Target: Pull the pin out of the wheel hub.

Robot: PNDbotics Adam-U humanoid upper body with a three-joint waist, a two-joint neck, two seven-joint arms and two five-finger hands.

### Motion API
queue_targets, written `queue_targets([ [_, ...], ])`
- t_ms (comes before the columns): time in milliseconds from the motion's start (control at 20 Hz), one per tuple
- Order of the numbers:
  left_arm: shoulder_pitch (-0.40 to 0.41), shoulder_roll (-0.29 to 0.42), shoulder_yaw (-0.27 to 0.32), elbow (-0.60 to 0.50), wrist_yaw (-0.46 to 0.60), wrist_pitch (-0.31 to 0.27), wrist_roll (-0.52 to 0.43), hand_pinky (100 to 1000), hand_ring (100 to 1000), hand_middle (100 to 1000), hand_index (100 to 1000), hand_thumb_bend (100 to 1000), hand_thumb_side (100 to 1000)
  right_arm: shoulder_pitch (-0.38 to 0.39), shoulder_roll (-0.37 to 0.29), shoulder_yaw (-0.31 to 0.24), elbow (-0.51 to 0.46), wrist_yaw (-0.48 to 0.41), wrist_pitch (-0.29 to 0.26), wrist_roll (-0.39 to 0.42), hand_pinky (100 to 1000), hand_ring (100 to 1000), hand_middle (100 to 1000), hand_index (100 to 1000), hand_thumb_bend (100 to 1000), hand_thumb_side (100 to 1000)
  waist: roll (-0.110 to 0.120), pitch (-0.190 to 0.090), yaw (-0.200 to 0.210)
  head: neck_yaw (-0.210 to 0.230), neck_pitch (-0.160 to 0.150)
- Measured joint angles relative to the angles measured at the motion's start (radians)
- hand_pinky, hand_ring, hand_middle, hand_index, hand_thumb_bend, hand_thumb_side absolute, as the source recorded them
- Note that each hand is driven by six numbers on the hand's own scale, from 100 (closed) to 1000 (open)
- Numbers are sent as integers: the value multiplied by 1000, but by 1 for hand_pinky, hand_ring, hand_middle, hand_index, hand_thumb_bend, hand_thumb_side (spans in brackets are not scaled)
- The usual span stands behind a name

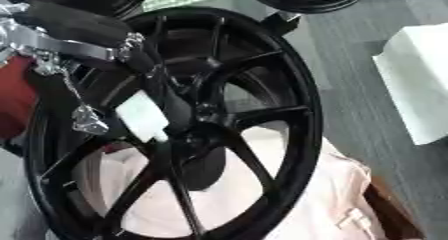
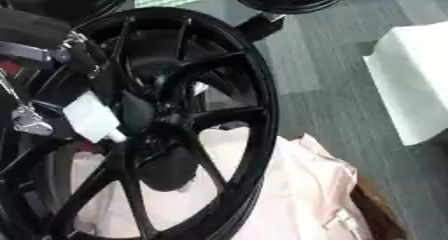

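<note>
The robot's left hand [image 1: 162, 91], black with a silver wrist joint, comes in from the upper left and reaches across the spokes to the centre of the glossy black spoked wheel [image 1: 297, 109]. Its dark fingers merge with the black hub, so I cannot tell whether they are spread or closed on anything. A small white rectangular block [image 1: 142, 115] sits just left of the wheel's hub, touching or right against the hand; it may be the pin's head or a part of the hand, which cannot be told.

The step in hand looks like reaching for and gripping the pin, not yet pulling. The next move calls for a straight draw out along the pin's axis.

Below the wheel's hub lies pale pink cloth [image 1: 324, 199]. Right of the wheel stands a white box [image 1: 420, 84]. The right hand does not show.
</note>
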Motion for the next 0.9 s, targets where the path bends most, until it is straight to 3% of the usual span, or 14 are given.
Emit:
queue_targets([
  [500,-36,-26,112,0,36,-11,19,673,498,372,401,100,100,9,0,-7,3,-10,-4,-13,845,704,652,728,100,550,-3,0,8,-1,0],
  [900,-49,-25,302,114,49,18,196,670,500,381,406,100,100,31,0,-18,7,-12,-8,-21,845,704,653,728,100,547,-10,-2,32,-12,1],
])
